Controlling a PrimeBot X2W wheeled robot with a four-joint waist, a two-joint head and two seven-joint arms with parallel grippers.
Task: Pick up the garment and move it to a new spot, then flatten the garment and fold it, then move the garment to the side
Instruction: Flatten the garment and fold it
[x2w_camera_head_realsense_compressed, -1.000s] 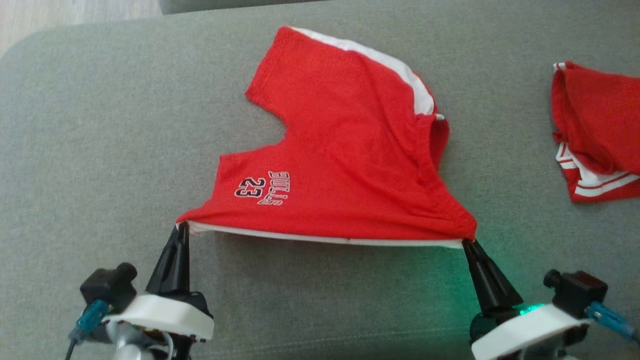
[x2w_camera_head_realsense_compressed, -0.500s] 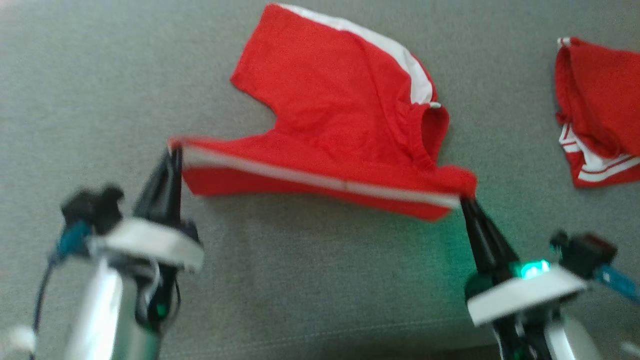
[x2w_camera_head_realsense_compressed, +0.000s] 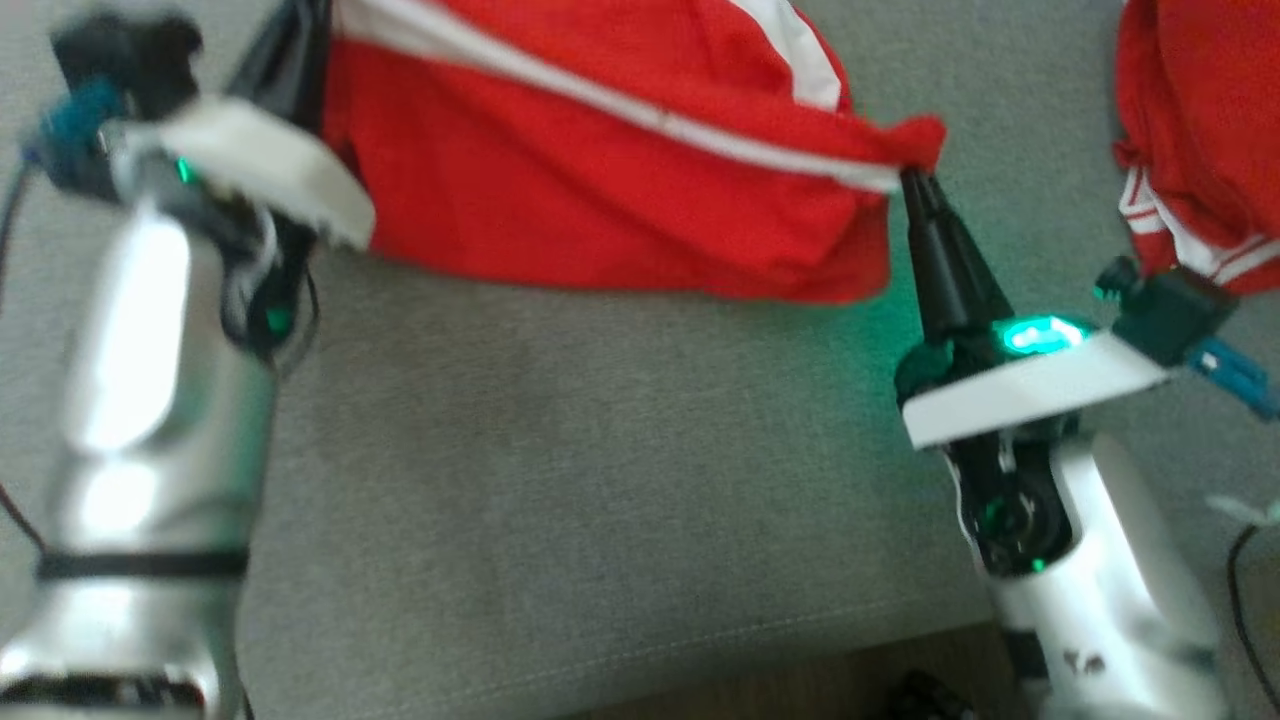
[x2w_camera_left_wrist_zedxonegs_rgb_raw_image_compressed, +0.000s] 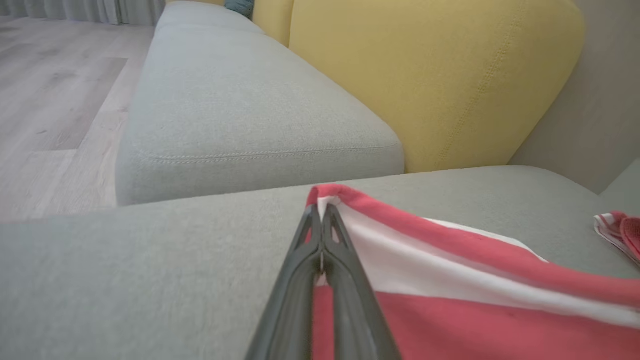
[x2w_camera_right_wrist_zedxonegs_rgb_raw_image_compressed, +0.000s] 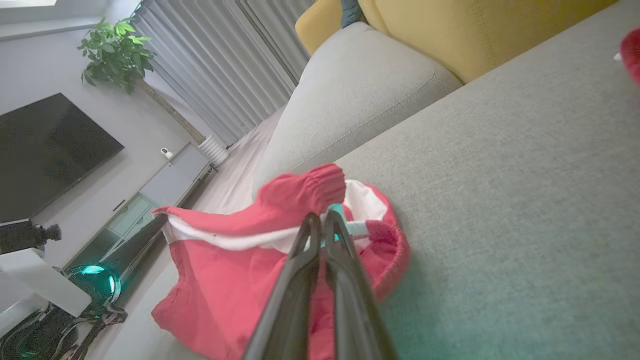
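The red garment (x2w_camera_head_realsense_compressed: 600, 190) hangs slack at 12 o'clock over the grey sofa (x2w_camera_head_realsense_compressed: 560, 450). Its striped edge is stretched between the left tool (x2w_camera_left_wrist_zedxonegs_rgb_raw_image_compressed: 320, 217) and right tool (x2w_camera_head_realsense_compressed: 912, 188), each clamped on a corner. It looks light and limp, so corner holds suit it.

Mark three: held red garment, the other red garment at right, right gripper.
held red garment (x2w_camera_head_realsense_compressed: 600, 200): head view, on the red panel below the white stripe.
other red garment (x2w_camera_head_realsense_compressed: 1190, 110): head view, on its red upper fabric.
right gripper (x2w_camera_head_realsense_compressed: 908, 182): head view, at the fingertips pinching the garment's corner.
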